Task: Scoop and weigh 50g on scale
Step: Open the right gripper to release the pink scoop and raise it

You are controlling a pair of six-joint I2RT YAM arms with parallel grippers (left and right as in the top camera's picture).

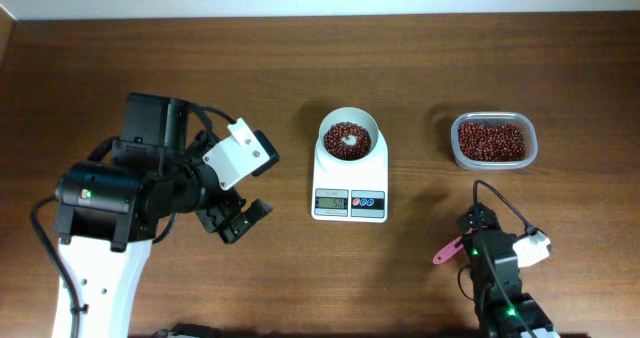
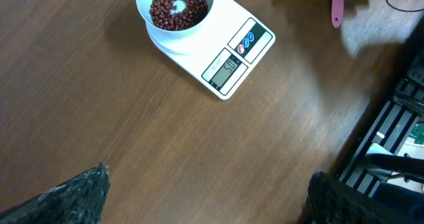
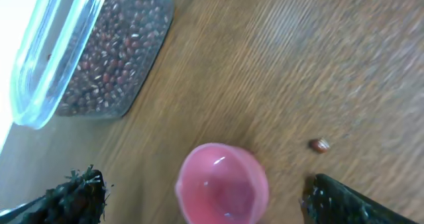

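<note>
We find a narrow open lane on the left: bare table (image 1: 150,58) runs between the left gripper (image 1: 243,220) and the scale (image 1: 349,183), and that gripper's spread fingers frame only wood. The scale, with its bean-filled bowl (image 1: 349,138) on top, stands as the central obstacle. Between it and the clear tub (image 1: 493,141) we see a free corridor of wood, and the far strip of the table lies open too. Nearer us than the tub, the pink scoop (image 1: 446,250) lies between the parted fingers of the right gripper (image 3: 202,187), filling the gap there, and a stray bean (image 3: 320,145) sits near one finger.
</note>
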